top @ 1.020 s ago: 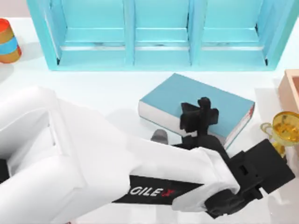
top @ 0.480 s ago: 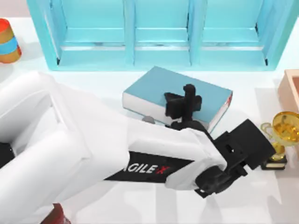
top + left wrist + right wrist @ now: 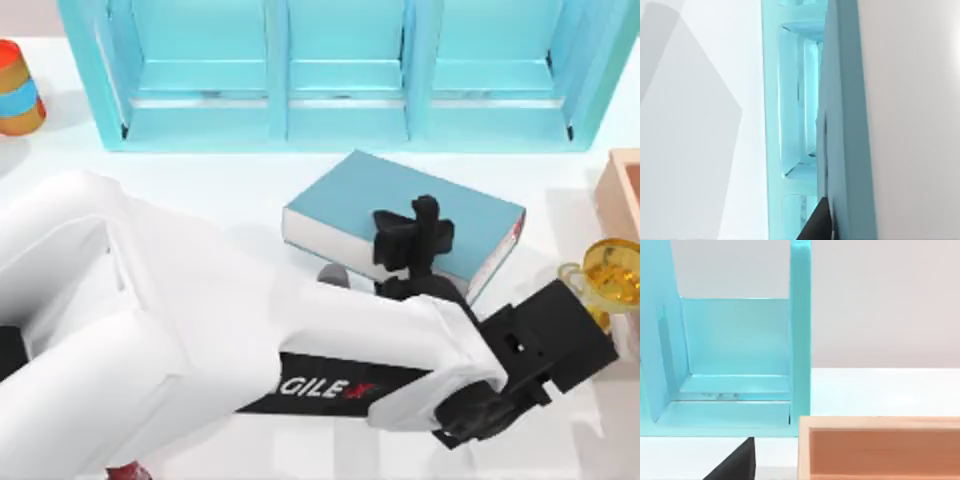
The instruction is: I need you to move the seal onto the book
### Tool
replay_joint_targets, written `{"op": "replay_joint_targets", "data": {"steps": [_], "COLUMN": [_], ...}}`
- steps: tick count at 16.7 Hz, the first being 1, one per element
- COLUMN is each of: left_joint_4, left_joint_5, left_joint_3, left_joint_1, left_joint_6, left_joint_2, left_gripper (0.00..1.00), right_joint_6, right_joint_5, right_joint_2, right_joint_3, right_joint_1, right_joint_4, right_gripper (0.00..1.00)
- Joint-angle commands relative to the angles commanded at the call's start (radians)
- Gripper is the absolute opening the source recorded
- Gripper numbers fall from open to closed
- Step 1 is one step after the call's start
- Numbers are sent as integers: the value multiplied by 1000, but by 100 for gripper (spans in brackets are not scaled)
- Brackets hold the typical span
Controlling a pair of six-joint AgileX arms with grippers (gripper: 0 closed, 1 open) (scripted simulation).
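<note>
The teal-blue book [image 3: 340, 200] is held by my left gripper above the white table in front of the shelf, turned at an angle, its white page edges facing the near side. My left arm reaches across from the left, and its black gripper [image 3: 415, 238] is over the middle of the book's cover. In the left wrist view the book [image 3: 845, 125] appears edge-on and very close. The seal is hidden. A small grey shape [image 3: 333, 272] sits at the book's near edge; I cannot tell what it is. A dark part of my right gripper [image 3: 737, 462] faces the shelf at the far right.
A light-blue shelf unit [image 3: 340, 70] spans the back of the table. A gold trophy [image 3: 612, 272] stands right of the book, with a wooden box [image 3: 625, 185] behind it. A striped orange and blue object [image 3: 18, 90] is at the back left.
The book and my left gripper over it moved together, first left and toward the shelf, then partway back to the right. The trophy and shelf stayed put.
</note>
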Motion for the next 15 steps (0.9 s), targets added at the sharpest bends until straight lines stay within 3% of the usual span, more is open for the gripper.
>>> {"op": "replay_joint_targets", "data": {"steps": [7,15], "left_joint_4": [3,65], "left_joint_5": [1,-36], "left_joint_3": [-12,-10], "left_joint_1": [-42,60], "left_joint_6": [-29,-46], "left_joint_2": [-2,52], "left_gripper": [0,0], "right_joint_6": [0,0], "right_joint_5": [0,0], "right_joint_2": [0,0], "right_joint_3": [0,0], "right_joint_1": [0,0], "right_joint_4": [0,0], "right_gripper": [100,100]}}
